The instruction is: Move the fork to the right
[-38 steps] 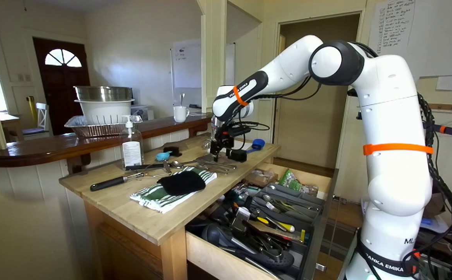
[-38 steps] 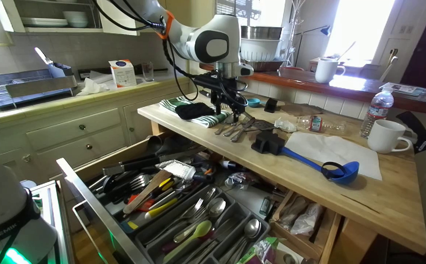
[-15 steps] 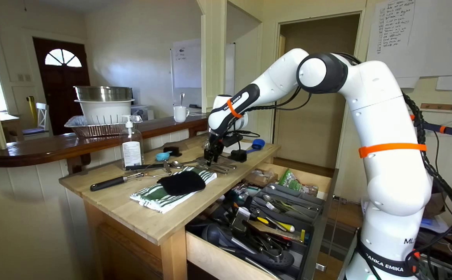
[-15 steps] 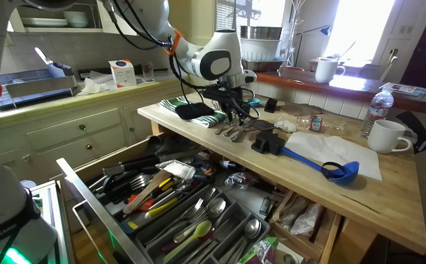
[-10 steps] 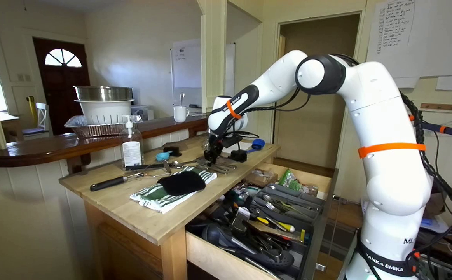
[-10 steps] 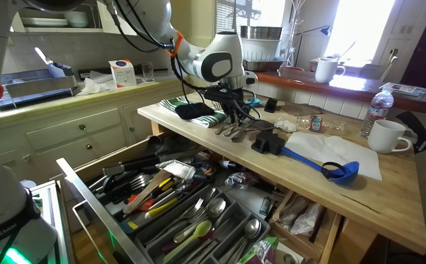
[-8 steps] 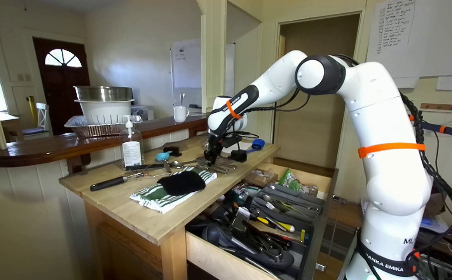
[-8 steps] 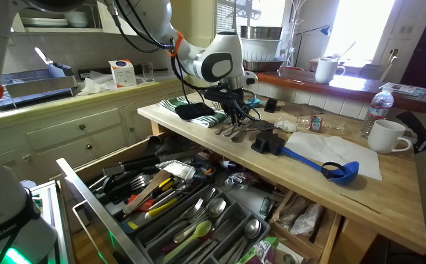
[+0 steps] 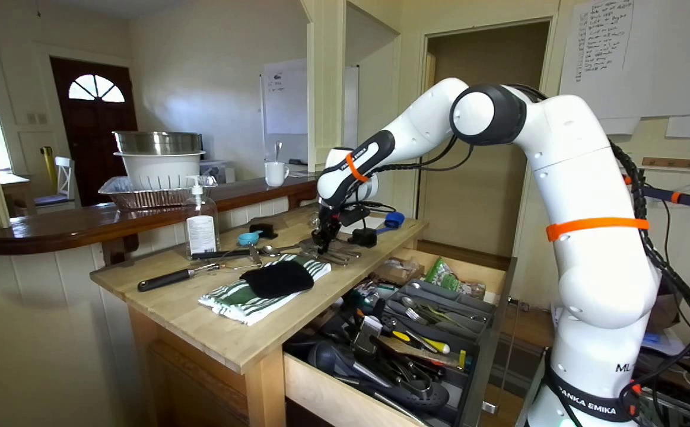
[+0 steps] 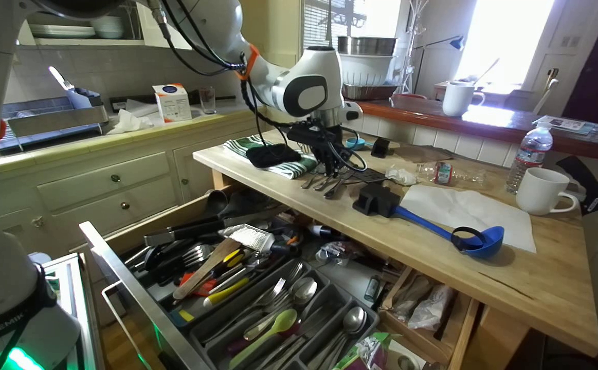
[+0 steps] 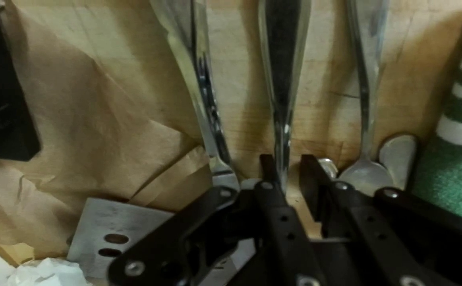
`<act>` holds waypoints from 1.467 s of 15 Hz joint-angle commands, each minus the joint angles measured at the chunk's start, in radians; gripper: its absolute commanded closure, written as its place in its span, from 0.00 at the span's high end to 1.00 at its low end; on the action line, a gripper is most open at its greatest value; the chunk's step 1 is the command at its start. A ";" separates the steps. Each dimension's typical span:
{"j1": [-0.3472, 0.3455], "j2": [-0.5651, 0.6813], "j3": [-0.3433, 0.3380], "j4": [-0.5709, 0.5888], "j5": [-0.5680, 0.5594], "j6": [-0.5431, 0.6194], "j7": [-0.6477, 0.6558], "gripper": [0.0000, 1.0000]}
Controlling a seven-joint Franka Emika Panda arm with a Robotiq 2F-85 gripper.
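Fork [image 11: 282, 91] lies on the table [image 10: 550, 277] with its neck between the two fingers of the gripper [image 11: 289, 169], and these stand apart. In the wrist view the neck is right next to the left-hand finger, though I cannot tell whether they touch; on its other side some wood shows before the right-hand finger begins. The head is hidden behind the gripper; the handle is in plain sight.

To the left of it in that view, two slim metal handles [image 11: 205, 87] lie against each other. To the right is a spoon [image 11: 368, 174], with a rounded metal end [image 11: 399, 157] at the edge of its bowl. Past the spoon comes a striped towel [image 11: 453, 174]; both exterior views show a black pad [image 10: 273, 155] resting on it. On the opposite side lie brown paper [image 11: 95, 131] and a slotted turner [image 11: 127, 224], the latter partly behind the gripper.

Farther along the table, in an exterior view, a blue ladle [image 10: 490, 245] lies with a black block [image 10: 377, 199] at the end of its handle, and a white mug [image 10: 540, 190] stands beside a clear bottle [image 10: 530, 154]. A pump bottle [image 9: 201, 234] stands near a blue scoop [image 9: 248, 238] in an exterior view. Below the table's top, a drawer [image 9: 321, 391] filled with cutlery [image 10: 305, 290] and tools [image 10: 251, 237] is pulled out.
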 commanded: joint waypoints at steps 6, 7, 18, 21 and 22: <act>-0.015 -0.022 0.016 -0.005 0.030 -0.008 -0.027 0.00; -0.007 -0.046 0.009 -0.016 0.020 -0.026 -0.008 0.02; -0.031 -0.097 -0.077 -0.016 -0.014 -0.066 -0.001 0.02; -0.039 -0.061 -0.070 -0.016 -0.011 -0.015 -0.042 0.02; -0.042 -0.050 -0.065 -0.014 -0.007 -0.001 -0.058 0.02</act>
